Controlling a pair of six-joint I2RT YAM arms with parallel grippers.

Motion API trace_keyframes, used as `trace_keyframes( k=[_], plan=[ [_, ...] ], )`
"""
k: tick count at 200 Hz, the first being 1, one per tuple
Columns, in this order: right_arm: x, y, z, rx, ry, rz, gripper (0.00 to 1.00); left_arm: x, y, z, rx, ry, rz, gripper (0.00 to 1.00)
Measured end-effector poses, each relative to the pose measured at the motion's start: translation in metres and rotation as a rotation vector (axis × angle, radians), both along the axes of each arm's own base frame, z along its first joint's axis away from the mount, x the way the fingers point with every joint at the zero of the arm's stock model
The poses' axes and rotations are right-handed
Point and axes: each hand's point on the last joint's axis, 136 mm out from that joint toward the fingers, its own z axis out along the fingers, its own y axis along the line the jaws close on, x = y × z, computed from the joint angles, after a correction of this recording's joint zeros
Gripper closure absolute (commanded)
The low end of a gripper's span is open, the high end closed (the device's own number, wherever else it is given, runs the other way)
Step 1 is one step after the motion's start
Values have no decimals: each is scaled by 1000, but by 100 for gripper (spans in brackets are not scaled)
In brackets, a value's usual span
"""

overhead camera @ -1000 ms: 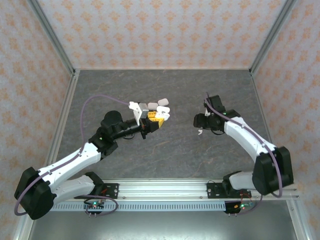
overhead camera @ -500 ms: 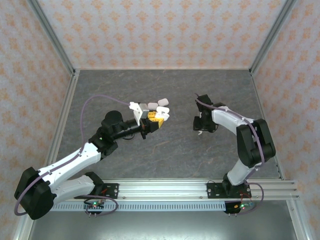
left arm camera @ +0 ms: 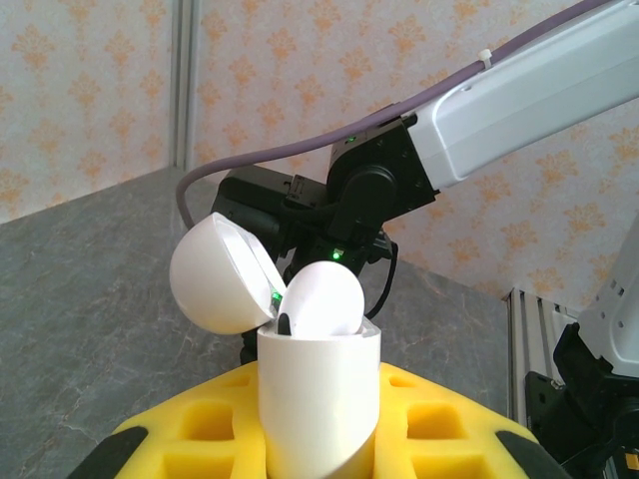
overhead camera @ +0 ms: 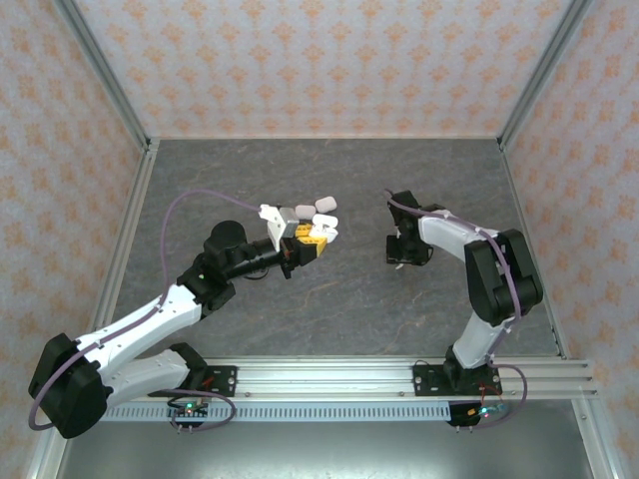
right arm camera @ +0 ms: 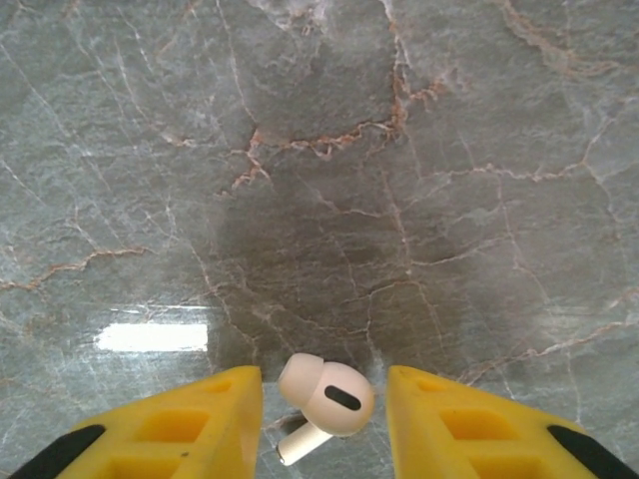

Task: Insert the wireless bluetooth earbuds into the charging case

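The right gripper (right arm camera: 321, 379) points down at the table (right arm camera: 329, 170). Its yellow fingers (right arm camera: 215, 414) stand apart, and a white earbud (right arm camera: 329, 397) lies on the stone between them. A thin gap shows on either side, so nothing is pinched yet. The bud's round head sits about midway between the tips. Its stem slants back toward the wrist and a little toward one finger, so the closing line crosses the head rather than the stem. Closing in place looks likely to catch it. Well off to this gripper's left, the left gripper (left arm camera: 319, 439) is clamped on the case (left arm camera: 318, 384), held upright with its lid (left arm camera: 215, 274) swung open. A white rounded shape sits in its mouth, perhaps a bud already seated.
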Motion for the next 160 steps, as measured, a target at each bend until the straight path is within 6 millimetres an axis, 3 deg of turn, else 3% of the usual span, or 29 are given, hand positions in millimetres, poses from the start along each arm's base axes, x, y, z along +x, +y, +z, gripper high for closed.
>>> trace_keyframes(
  k=[160],
  plan=[
    [3,3,-3,4,8,31,77,0,0,-2,5,6,3,100]
  ],
)
